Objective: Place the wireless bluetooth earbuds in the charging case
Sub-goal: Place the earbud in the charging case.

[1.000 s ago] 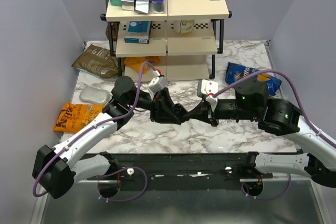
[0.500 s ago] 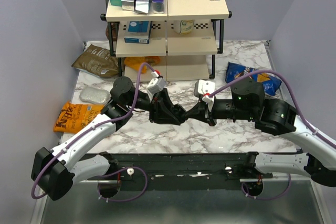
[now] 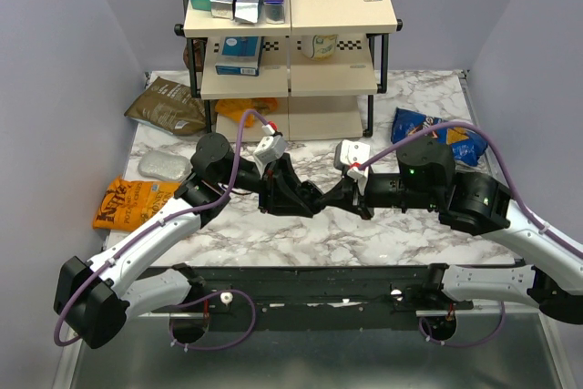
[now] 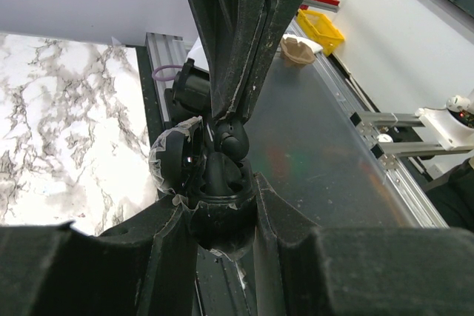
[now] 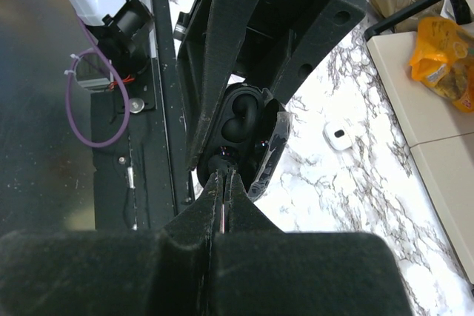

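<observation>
My left gripper (image 3: 308, 198) is shut on the charging case (image 4: 218, 216), a black oval pod held above the table with its lid (image 4: 172, 159) hinged open. In the left wrist view the gripper (image 4: 220, 201) clamps the pod's lower body. My right gripper (image 3: 332, 196) meets it tip to tip. Its fingers are pressed together on one tiny black earbud (image 4: 232, 138), right at the mouth of the case. In the right wrist view this gripper (image 5: 223, 174) has the earbud (image 5: 222, 159) at its tips, at the case's near socket. A rounded black shape (image 5: 241, 120) fills the far socket.
A small white object (image 5: 338, 135) lies on the marble table (image 3: 364, 234). A shelf rack (image 3: 291, 70) stands at the back. Snack bags lie around: orange (image 3: 132, 202), silver (image 3: 164, 166), brown (image 3: 168, 105), blue (image 3: 433, 129). A black rail (image 3: 310, 284) runs along the near edge.
My right arm has shifted a little to the left, bringing its fingertips closer against the case. The left arm has hardly moved.
</observation>
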You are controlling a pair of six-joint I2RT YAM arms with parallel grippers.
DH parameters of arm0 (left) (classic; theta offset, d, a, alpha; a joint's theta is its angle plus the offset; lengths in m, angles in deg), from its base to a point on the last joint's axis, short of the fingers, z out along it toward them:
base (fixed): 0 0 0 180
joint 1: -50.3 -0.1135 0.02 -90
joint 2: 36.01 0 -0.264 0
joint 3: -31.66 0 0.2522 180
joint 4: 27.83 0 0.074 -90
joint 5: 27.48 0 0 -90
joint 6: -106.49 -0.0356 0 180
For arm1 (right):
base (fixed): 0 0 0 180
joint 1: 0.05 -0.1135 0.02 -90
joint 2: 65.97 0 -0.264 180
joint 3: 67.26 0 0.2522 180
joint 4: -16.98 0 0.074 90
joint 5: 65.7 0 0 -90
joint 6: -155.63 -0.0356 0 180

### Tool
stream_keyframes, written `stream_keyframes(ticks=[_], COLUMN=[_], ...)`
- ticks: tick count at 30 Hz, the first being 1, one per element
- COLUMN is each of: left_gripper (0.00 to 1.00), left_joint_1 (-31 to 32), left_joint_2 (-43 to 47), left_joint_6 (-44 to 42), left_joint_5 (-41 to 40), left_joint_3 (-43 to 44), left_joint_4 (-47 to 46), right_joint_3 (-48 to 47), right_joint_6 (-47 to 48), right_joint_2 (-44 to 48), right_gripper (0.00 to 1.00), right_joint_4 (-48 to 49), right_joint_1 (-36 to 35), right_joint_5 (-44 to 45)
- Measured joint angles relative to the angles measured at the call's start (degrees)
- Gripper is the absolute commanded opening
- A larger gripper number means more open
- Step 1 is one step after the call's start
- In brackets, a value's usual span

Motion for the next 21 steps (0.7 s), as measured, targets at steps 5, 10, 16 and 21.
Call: stream_keyframes(ticks=[5, 10, 16, 21], left_gripper=[0.0, 0.0, 0.0, 0.0], left_joint_1=[0.0, 0.0, 0.0, 0.0], left_joint_2=[0.0, 0.09, 0.11, 0.11], left_joint_6=[0.0, -0.02, -0.02, -0.02], left_joint_5=[0.02, -0.02, -0.09, -0.66], left_joint_3=[0.0, 0.0, 0.0, 0.0], left_joint_4=[0.0, 0.07, 0.04, -0.02], right_joint_3=[0.63, 1.16, 1.36, 1.36], right_joint_6=[-0.02, -0.07, -0.31, -1.36], right_joint_2=[-0.17, -0.68, -1.01, -1.03], right_gripper=[0.01, 0.01, 0.04, 0.22], right_joint_4=[0.74, 1.88, 2.29, 2.47], right_joint_1=[-0.26, -0.57, -0.94, -1.01], right_joint_5=[0.37, 0.79, 1.46, 2.58])
